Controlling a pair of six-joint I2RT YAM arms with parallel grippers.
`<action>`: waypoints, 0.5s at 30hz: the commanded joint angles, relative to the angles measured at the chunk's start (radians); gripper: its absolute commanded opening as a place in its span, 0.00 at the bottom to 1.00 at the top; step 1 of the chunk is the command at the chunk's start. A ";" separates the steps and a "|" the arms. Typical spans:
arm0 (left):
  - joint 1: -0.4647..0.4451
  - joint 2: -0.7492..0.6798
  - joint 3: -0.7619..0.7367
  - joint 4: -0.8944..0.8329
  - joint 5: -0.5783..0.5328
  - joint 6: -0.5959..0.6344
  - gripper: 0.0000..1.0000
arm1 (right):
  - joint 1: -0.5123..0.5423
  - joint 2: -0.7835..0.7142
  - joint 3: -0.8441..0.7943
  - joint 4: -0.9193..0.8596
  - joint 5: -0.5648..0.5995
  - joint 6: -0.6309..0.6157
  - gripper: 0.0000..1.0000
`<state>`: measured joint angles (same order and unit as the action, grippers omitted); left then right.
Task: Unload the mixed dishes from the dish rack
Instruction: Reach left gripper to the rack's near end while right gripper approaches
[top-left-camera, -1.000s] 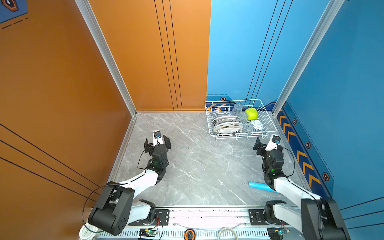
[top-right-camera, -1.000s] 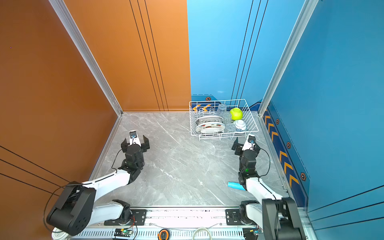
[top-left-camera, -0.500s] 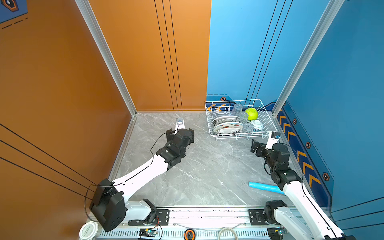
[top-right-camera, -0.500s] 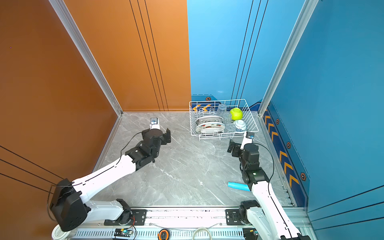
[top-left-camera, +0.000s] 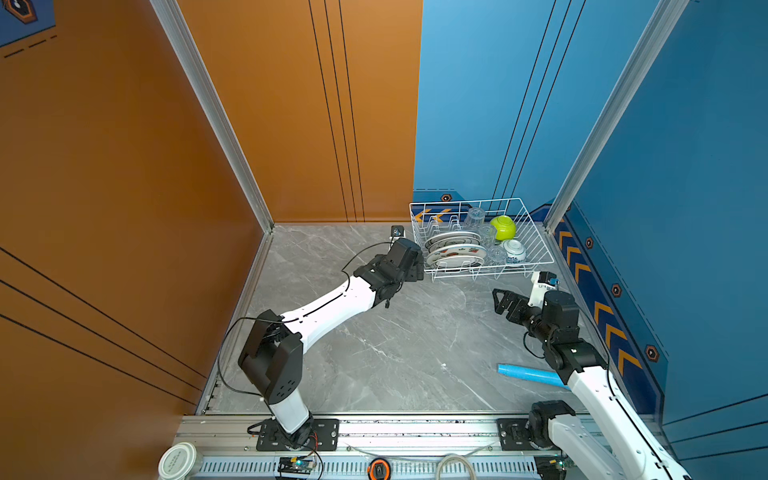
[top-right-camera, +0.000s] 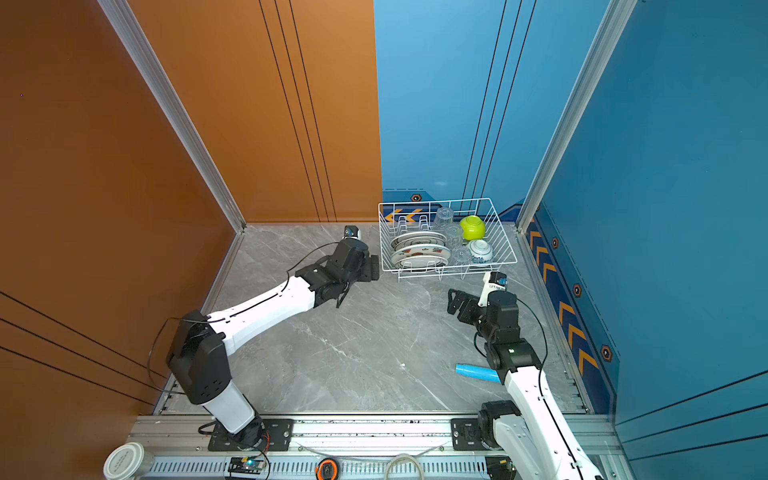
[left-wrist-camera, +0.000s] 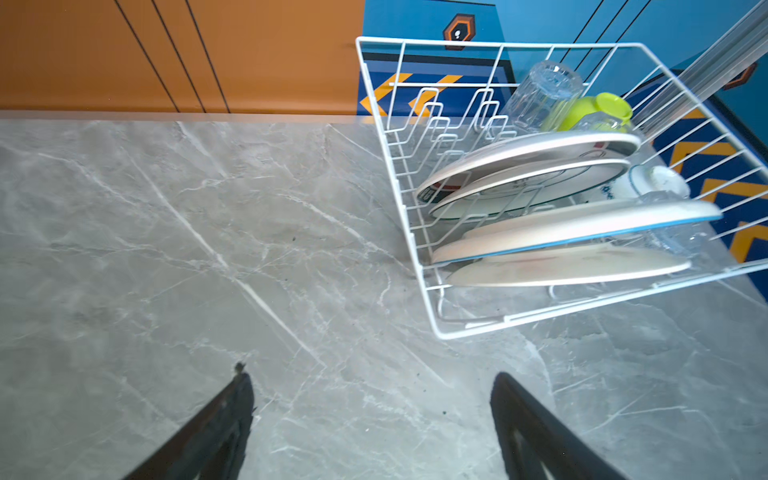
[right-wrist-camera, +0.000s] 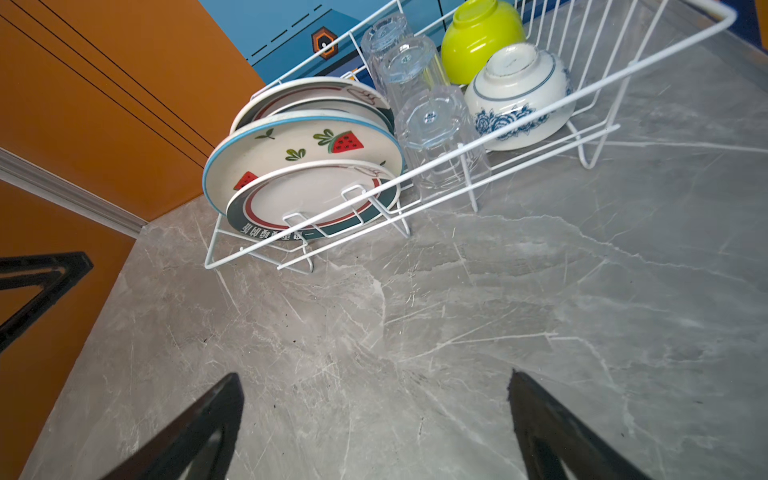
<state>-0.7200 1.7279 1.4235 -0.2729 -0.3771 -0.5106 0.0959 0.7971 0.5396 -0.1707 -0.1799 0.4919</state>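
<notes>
Grey marble tabletop (top-left-camera: 395, 353), orange wall (top-left-camera: 124, 166) left, blue wall (top-left-camera: 685, 166) right. Your left gripper (left-wrist-camera: 372, 376) hovers just beside the dish rack (top-left-camera: 535, 237), at its left end, jaws wide, holding nothing. The rack sits far right, holding leaning plates (top-left-camera: 455, 251), clear glass cups (top-left-camera: 486, 235), a lime-green bowl (top-left-camera: 503, 227) and a patterned bowl (top-left-camera: 514, 250). Your right gripper (top-left-camera: 505, 301) hangs near its front, jaws wide, empty.
</notes>
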 joint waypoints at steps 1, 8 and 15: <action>0.010 0.070 0.067 -0.046 0.082 -0.063 0.82 | -0.005 0.010 0.022 -0.092 -0.050 0.044 1.00; 0.070 0.201 0.158 -0.027 0.206 -0.124 0.62 | -0.005 -0.023 -0.003 -0.122 -0.020 0.053 1.00; 0.105 0.312 0.243 -0.024 0.238 -0.115 0.58 | -0.005 -0.074 -0.041 -0.142 0.041 0.052 1.00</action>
<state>-0.6258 2.0041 1.6211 -0.2855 -0.1844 -0.6197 0.0959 0.7456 0.5247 -0.2737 -0.1856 0.5274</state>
